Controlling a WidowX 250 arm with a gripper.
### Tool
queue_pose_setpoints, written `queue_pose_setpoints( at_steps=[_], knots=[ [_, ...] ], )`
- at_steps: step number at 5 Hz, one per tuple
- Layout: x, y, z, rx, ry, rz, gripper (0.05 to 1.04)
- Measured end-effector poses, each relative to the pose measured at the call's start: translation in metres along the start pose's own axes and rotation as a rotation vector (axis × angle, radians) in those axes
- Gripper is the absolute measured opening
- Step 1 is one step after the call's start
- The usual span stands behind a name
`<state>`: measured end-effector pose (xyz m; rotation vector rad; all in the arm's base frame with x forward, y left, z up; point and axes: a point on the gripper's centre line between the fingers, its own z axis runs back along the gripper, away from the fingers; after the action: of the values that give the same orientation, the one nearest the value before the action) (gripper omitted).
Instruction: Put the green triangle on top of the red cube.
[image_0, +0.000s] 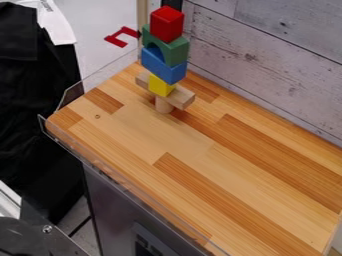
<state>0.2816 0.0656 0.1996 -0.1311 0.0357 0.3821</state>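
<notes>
Nearest the camera, a dark metal plate (23, 242) is seen in the lower left corner, with a screw (47, 229) set in it. Whether the tool is released or clenched cannot be told. The red cube (166, 24) is held up at the very top of a block tower near the far corner of the worktop (133, 131). It is carried by a green arch (175, 50), which is set on a blue block (160, 67). Beneath, a yellow cube (160, 85) is placed on a plain wooden plank (181, 98), and the plank is borne by an upright wooden cylinder (163, 105). The worktop is edged by a clear barrier (100, 169) and backed by a wall of whitewashed boards (267, 55). Black fabric (33, 105) is seen at the view's left.
</notes>
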Motion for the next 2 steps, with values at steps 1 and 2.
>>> queue_pose_setpoints(
  at_steps=[1,2],
  knots=[
    [0.016,0.003,-0.021,-0.015,0.052,-0.02,0.555],
    [0.026,0.001,-0.033,0.001,0.081,-0.05,0.555]
  ],
)
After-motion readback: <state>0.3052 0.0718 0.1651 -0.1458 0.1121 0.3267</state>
